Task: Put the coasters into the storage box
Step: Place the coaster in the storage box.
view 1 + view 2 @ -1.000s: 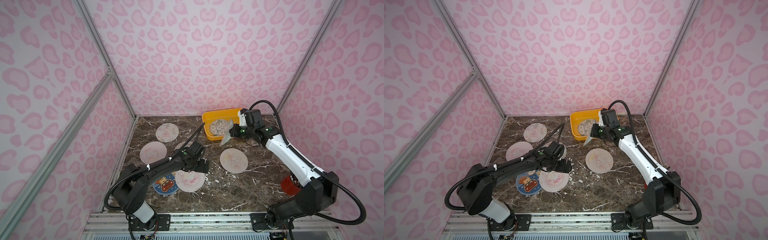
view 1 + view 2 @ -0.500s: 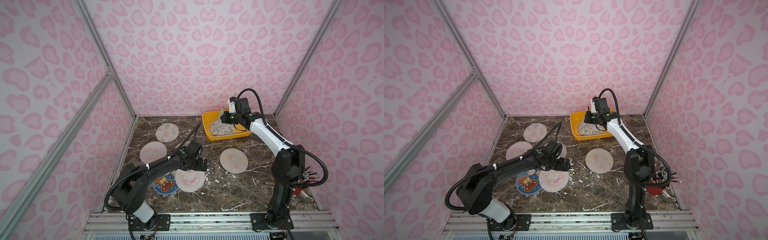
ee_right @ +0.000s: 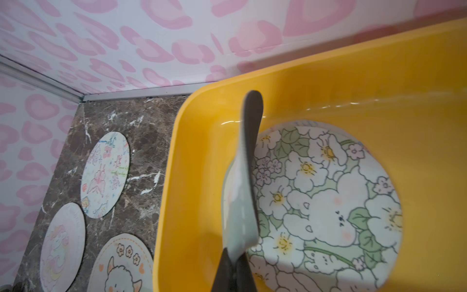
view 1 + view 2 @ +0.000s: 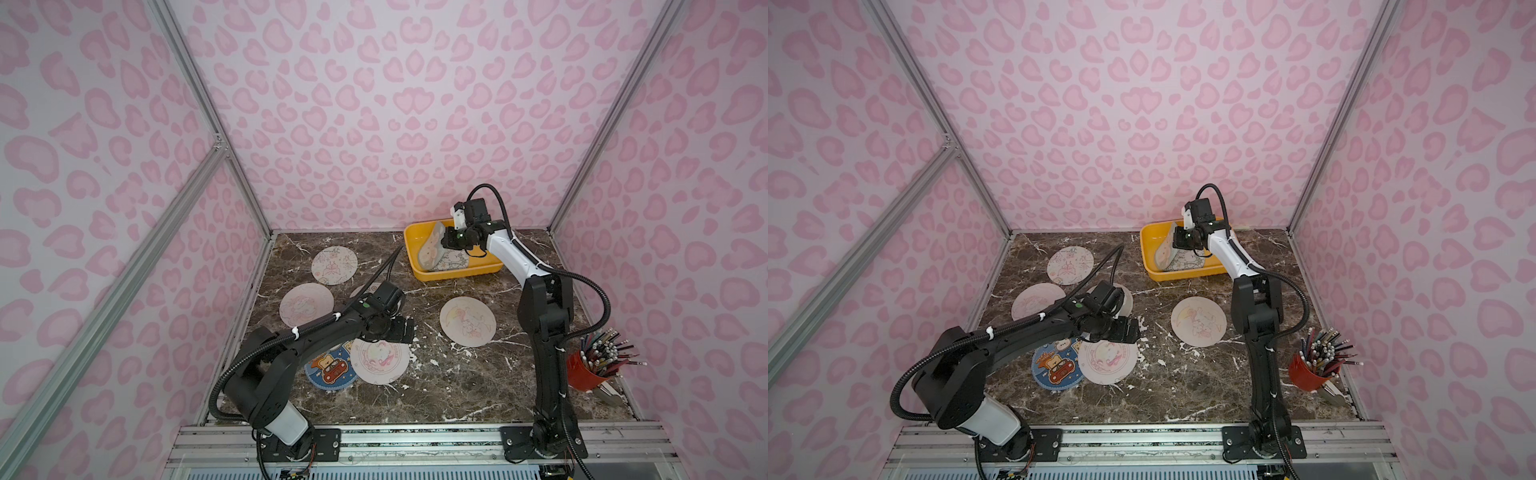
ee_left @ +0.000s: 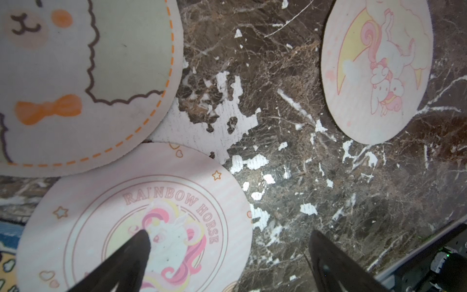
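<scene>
My right gripper (image 3: pixel 235 257) pinches a coaster (image 3: pixel 246 177) edge-up in the yellow box (image 4: pixel 457 272) at one o'clock (flowered coaster (image 3: pixel 328 207) beneath); my left gripper (image 5: pixel 228 233) gapes wide over the unicorn coaster (image 5: pixel 101 202) edge.

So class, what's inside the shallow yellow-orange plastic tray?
A round floral-print coaster lies flat; the right gripper holds a grey-backed coaster on edge over it. Anything underneath is hidden.

The storage box (image 4: pixel 457 272) is yellow-orange; the flower coaster (image 3: pixel 328 202) in it has white flowers and green leaves. At 9 o'clock from the box, the butterfly coaster (image 4: pixel 334 265) is pale with pink lines. The blue-rimmed coaster (image 4: pixel 330 370) shows a red car. The table (image 4: pixel 457 386) is dark brown marble, white-veined.
</scene>
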`<act>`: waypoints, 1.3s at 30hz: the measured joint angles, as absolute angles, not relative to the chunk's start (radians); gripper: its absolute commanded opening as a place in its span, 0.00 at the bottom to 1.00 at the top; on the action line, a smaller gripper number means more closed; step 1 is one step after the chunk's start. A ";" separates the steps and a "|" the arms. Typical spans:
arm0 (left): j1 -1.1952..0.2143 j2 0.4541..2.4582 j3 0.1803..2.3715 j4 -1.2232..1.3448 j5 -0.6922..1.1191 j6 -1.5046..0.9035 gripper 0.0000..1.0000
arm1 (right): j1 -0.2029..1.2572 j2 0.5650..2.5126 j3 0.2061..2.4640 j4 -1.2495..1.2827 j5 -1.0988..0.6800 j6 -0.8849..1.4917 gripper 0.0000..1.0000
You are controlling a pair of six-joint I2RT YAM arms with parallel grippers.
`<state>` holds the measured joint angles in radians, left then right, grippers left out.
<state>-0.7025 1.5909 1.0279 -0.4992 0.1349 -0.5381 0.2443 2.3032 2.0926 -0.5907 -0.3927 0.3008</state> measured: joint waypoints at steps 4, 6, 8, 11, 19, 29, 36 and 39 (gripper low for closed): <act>-0.703 1.593 1.027 -0.498 0.135 -0.538 1.00 | 0.214 2.354 2.128 -0.651 -0.357 0.266 0.00; -0.703 1.593 1.027 -0.498 0.136 -0.538 1.00 | 0.207 2.373 2.141 -0.680 -0.333 0.249 0.05; -0.703 1.594 1.027 -0.498 0.136 -0.538 1.00 | 0.204 2.379 2.145 -0.699 -0.313 0.239 0.19; -0.703 1.597 1.027 -0.499 0.135 -0.538 1.00 | 0.201 2.376 2.147 -0.717 -0.281 0.223 0.38; -0.703 1.608 1.042 -0.499 0.135 -0.538 1.00 | 0.194 2.290 2.097 -0.725 -0.217 0.207 0.62; -0.707 1.627 1.078 -0.495 0.135 -0.540 1.00 | 0.155 1.954 1.628 -0.614 -0.240 0.219 0.76; -0.732 1.661 1.116 -0.479 0.134 -0.541 1.00 | 0.135 1.738 1.277 -0.537 -0.286 0.244 0.83; -0.752 1.689 1.138 -0.467 0.134 -0.541 1.00 | 0.126 1.698 1.175 -0.515 -0.300 0.247 0.84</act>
